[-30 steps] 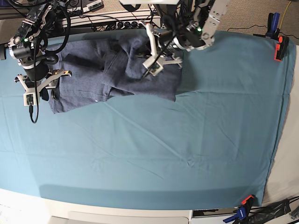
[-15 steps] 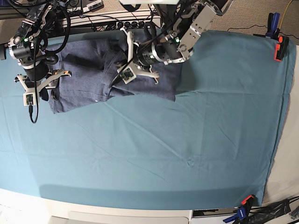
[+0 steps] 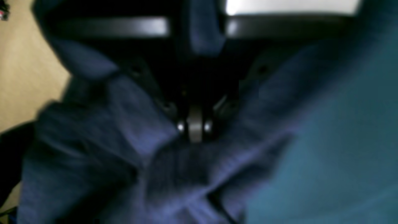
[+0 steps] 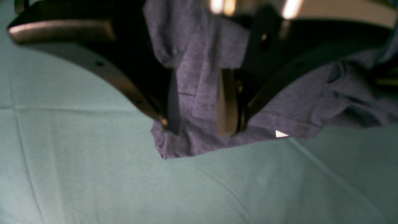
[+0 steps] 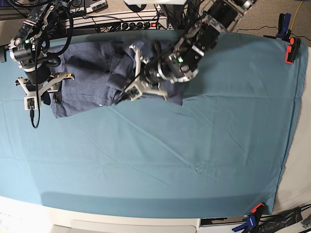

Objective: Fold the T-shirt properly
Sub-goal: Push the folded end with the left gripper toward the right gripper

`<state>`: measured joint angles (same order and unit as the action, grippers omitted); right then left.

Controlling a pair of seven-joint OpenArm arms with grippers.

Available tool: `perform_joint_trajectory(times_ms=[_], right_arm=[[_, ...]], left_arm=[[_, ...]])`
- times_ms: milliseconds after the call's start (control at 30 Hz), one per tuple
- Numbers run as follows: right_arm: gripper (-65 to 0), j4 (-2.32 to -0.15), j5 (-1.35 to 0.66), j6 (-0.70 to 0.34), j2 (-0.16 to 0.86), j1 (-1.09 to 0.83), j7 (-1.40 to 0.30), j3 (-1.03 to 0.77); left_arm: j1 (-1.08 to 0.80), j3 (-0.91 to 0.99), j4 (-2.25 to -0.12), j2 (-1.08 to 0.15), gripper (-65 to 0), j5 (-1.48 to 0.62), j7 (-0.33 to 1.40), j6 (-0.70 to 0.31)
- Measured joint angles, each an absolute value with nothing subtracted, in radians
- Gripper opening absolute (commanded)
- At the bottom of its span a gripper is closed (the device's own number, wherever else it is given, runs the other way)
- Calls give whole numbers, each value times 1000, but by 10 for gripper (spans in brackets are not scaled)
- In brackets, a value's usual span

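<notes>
The dark blue-grey T-shirt (image 5: 87, 77) lies crumpled at the back left of the teal table cloth (image 5: 170, 155). My left gripper (image 5: 127, 93) is low over the shirt's front edge near its middle. In the blurred left wrist view its tips (image 3: 195, 133) meet with T-shirt (image 3: 93, 140) fabric bunched around them. My right gripper (image 5: 46, 94) sits at the shirt's left end. In the right wrist view its fingers (image 4: 225, 105) stand apart around a raised fold of the T-shirt (image 4: 295, 102), just behind the shirt's corner.
Cables and a power strip (image 5: 126, 24) run along the back edge behind the shirt. An orange clamp (image 5: 291, 48) holds the cloth at the back right and another clamp (image 5: 252, 213) at the front right. The cloth's right edge (image 5: 286, 145) drops off.
My left arm has swung left and toward the front, from over the shirt's right part to its front edge. The right arm has not moved.
</notes>
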<state>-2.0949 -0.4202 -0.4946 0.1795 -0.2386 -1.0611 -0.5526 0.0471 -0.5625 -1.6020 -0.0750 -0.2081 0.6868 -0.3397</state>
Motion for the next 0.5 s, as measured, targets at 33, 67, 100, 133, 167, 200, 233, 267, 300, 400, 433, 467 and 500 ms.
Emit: perform_joint_trajectory(times_ms=[33,67,100,133,167,200,233,267,300,400,433,467,500], right_arm=[[-435,-2095,-420,-495,179,-239,-1061,-553],[-435,-2095,-420,-495,179,-239,-1061,-553],[-435,-2095,-420,-495,180,-239,-1061,-553],[-435,-2095,-420,-495,179,-239,-1061,-553],[-435,-2095,-420,-495,179,-239,-1061,-553],[-435,-2095,-420,-495,179,-239,-1061,-553],[-435,-2095,-420,-495,179,-239,-1061,-553],[-435,-2095,-420,-495,179,-239,-1061,-553],[-435,-2095,-420,-495,179,-239,-1061,-553],[-435,-2095,-420,-495,179,-239,-1061,-553],[-435,-2095,-420,-495,179,-239,-1061,-553],[-435,-2095,-420,-495,179,-239,-1061,-553],[-435,-2095,-420,-495,179,-239,-1061,-553]], left_arm=[[62,-562,-1602,-75,-650,-206,686,-340],[74,-562,-1602,-75,-650,-206,686,-340],[84,-562,-1602,-75,-650,-206,686,-340],[91,-562,-1602,-75,-650,-206,686,-340],[94,-562,-1602,-75,-650,-206,686,-340],[94,-562,-1602,-75,-650,-206,686,-340],[90,-562,-1602,-75,-650,-206,686,-340],[86,-562,-1600,-75,-650,-206,686,-340],[83,-562,-1592,-75,-650,-206,678,-340],[81,-562,-1548,-75,-650,-179,640,-340],[82,-562,-1537,-75,-650,-159,627,-340],[84,-562,-1527,-74,-650,-152,626,-337],[91,-562,-1519,-74,-650,-147,627,-339]])
